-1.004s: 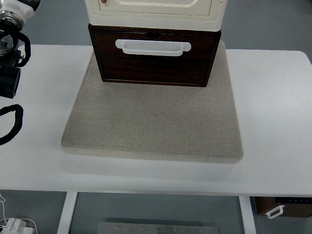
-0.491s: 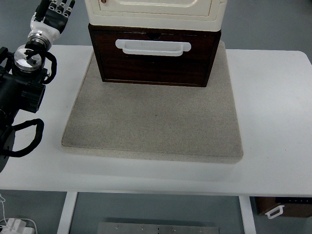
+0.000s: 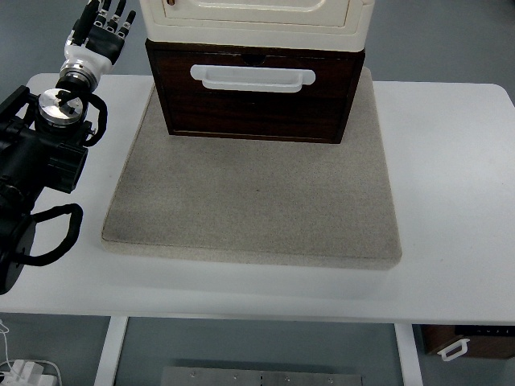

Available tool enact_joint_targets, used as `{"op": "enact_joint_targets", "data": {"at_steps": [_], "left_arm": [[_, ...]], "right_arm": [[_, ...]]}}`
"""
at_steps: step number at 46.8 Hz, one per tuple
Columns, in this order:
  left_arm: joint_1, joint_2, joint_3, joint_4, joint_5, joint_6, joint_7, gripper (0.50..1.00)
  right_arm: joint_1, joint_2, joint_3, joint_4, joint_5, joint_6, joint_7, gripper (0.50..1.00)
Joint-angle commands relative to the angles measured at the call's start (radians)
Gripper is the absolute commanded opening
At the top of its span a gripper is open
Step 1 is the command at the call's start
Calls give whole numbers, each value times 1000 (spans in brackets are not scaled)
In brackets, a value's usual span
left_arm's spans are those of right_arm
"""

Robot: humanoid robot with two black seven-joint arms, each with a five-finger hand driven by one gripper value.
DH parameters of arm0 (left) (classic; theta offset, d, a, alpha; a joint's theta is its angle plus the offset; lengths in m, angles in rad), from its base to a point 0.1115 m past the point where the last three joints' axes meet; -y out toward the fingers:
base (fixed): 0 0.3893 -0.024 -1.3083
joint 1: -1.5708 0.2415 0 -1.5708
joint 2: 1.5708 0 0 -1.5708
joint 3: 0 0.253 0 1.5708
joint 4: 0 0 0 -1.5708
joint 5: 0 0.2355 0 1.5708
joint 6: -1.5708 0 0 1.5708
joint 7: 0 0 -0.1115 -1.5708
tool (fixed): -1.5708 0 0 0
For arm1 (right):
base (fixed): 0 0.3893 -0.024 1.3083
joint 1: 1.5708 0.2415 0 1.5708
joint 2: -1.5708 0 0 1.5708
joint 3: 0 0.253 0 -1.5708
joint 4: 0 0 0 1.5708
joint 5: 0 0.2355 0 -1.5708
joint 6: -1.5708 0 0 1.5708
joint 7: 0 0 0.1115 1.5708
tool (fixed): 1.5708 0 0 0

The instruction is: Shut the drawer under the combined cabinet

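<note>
While left robot hand (image 3: 100, 34) sits released upper-left, drawer (image 3: 257, 104) faces near side, long axis L-R.

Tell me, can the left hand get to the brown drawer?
Probably yes. The left hand is up beside the drawer, and nothing lies on the mat in front of it.

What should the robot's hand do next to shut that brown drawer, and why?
Probably swing the left hand around to the front of the brown drawer, near its white handle. It hangs left of the cream cabinet, fingers spread, holding nothing, and the drawer front seems to stick out a little, so it needs a push from the front.
</note>
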Motion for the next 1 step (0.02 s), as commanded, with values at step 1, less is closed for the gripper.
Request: {"op": "enact_joint_targets", "data": {"at_steps": [1], "left_arm": [[2,-4,-1,0,-9,0,0,1000]], "right_arm": [[1,0,0,0,0,0,0,952]]}}
